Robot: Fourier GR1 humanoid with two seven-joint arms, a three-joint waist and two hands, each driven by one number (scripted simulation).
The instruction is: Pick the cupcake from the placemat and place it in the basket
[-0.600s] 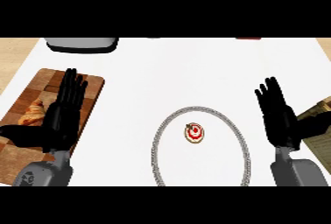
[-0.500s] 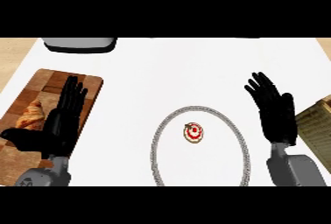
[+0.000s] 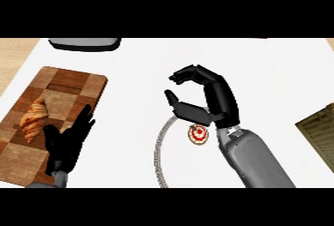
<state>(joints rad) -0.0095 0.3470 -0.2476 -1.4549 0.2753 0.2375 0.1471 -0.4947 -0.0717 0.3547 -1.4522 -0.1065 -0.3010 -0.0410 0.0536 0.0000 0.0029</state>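
A small cupcake [image 3: 197, 134] with red and white topping sits on a round white placemat [image 3: 159, 145] with a grey beaded rim. My right hand [image 3: 203, 99] hovers just beyond the cupcake, fingers half curled and thumb spread, holding nothing. Its forearm [image 3: 251, 156] covers the placemat's right half. My left hand [image 3: 69, 139] rests open, fingers up, over the right edge of a wooden board. The tan basket [image 3: 320, 132] shows only in part at the right edge.
A checkered wooden cutting board [image 3: 55, 110] lies at the left with a croissant [image 3: 34, 119] on it. A grey object [image 3: 85, 43] sits at the counter's far edge. Bare white counter spreads between the placemat and the far edge.
My right hand has swung left from beside the placemat to above the cupcake's far side, its fingers curling inward. The left hand has sunk lower in view.
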